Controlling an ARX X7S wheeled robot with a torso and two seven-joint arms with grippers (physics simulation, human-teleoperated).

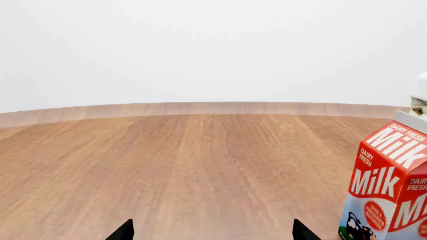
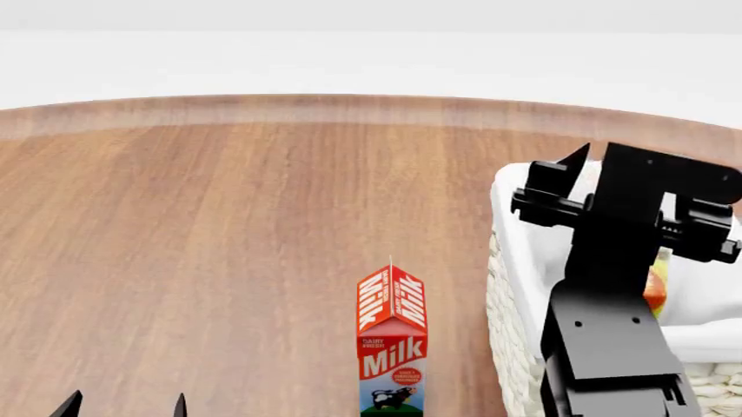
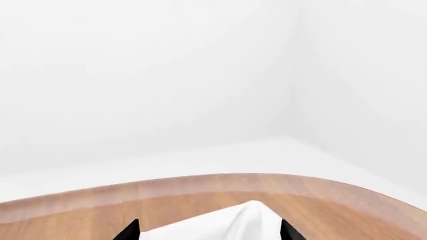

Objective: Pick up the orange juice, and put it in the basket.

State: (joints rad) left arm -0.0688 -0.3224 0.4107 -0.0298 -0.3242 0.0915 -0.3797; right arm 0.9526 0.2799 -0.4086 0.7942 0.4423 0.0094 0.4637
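The orange juice (image 2: 656,291) shows only as a small yellow and orange patch inside the basket (image 2: 506,217); my right arm hides most of it. The basket, cream wicker with a white cloth lining, stands at the right of the wooden table. My right gripper (image 2: 626,165) hangs above the basket, open and empty. In the right wrist view its fingertips (image 3: 130,231) stand wide apart over the white cloth lining (image 3: 227,225). My left gripper (image 2: 125,405) is open and empty at the near left, low over bare table; it also shows in the left wrist view (image 1: 212,235).
A red-and-white Milk carton (image 2: 392,339) stands upright just left of the basket, and shows at one edge of the left wrist view (image 1: 390,190). The round wooden table (image 2: 232,217) ends in a curved far edge, with a white wall behind.
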